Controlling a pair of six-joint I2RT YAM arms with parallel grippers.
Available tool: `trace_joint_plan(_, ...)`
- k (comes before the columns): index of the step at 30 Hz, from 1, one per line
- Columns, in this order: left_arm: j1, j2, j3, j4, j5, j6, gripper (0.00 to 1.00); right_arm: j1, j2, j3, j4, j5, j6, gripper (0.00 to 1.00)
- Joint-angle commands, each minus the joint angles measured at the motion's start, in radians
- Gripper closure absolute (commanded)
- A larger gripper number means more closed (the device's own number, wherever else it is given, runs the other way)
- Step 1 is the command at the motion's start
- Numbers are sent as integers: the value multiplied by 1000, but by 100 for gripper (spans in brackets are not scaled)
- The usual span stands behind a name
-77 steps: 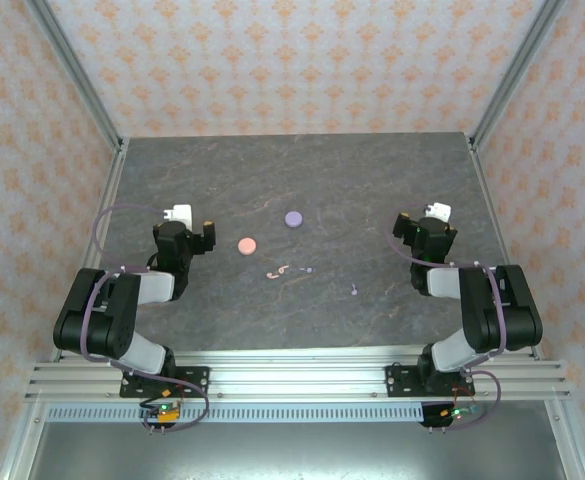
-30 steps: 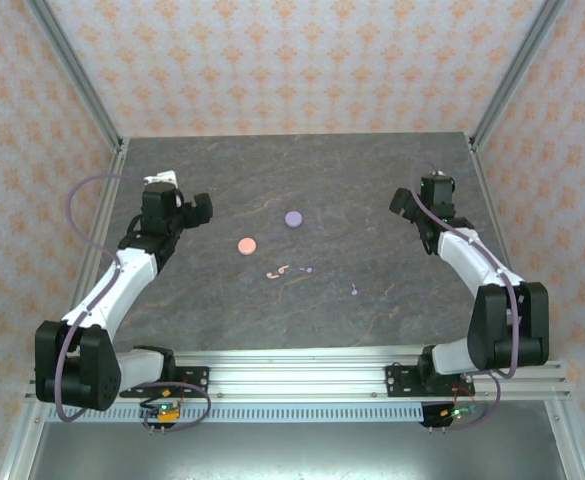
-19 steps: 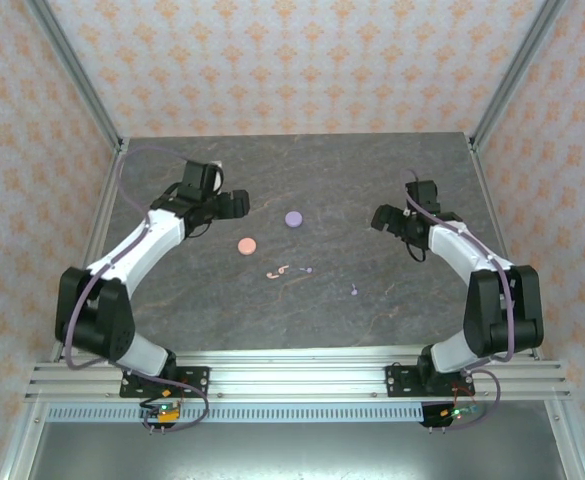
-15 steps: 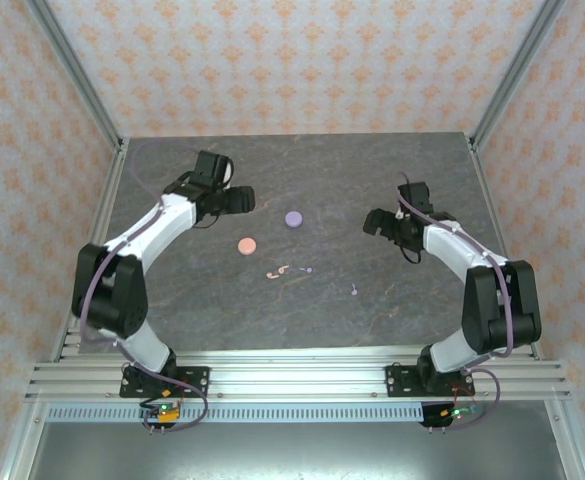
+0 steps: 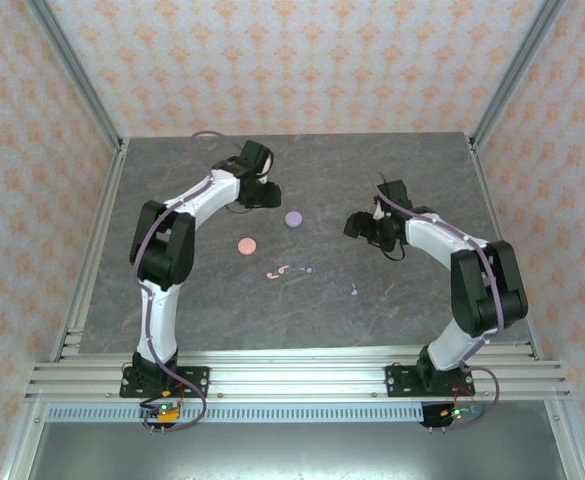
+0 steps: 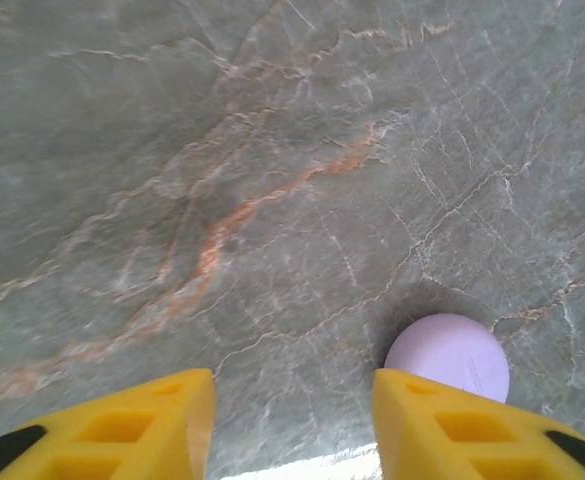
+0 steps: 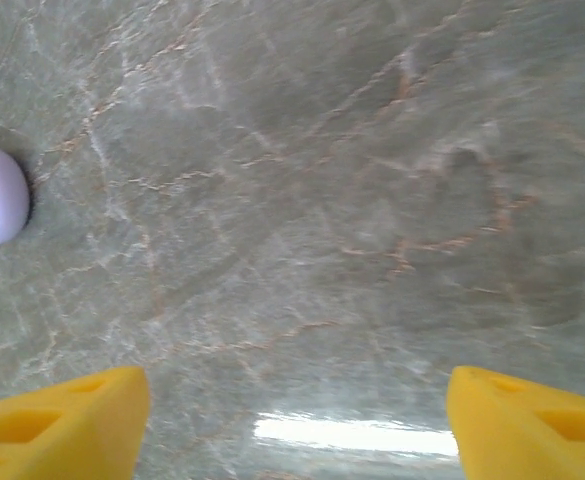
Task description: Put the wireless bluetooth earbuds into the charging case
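1. You are working the approach step; no earbud is sitting in a case yet. The pale pink earbuds are lying together near the middle of the bench. A lilac earbud is lying just right of them, and the other lilac earbud is lying apart, nearer and further right.
2. Your left hand is hovering just far-left of the lilac case, its fingers apart with nothing between them. In the left wrist view the case is sitting just beyond the right finger.
3. Your right hand is hovering to the right of that same case, fingers wide apart and empty.
4. The pink case is lying left of the earbuds, with no hand near it.
5. The lilac case is showing a smooth dome, so its lid is probably shut. The next move is likely calling for one hand steadying it while the other lifts the lid. The earbuds are tiny, so picking them up will need a fine, centred pinch.
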Motion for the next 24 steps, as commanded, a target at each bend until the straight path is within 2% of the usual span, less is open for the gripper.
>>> trace_joint_plan(1,-18,54,93,-68,15,-20,62,43,48,70,6,-19,20,34)
trace_joint_plan(5,-22,116,158,-87,5,-33,67,96,131,156,-17,-33,29,58)
trace_joint_plan(9,-22,172,222,-103,21,-29,71,145,212,243,-30,-51,48,74)
trace_joint_plan(16,-23,216,252,-118,38,-26,75,198,325,354,-33,-69,94,85)
trace_joint_plan(24,-26,224,235,-113,81,-26,78,213,428,443,-31,-109,133,90)
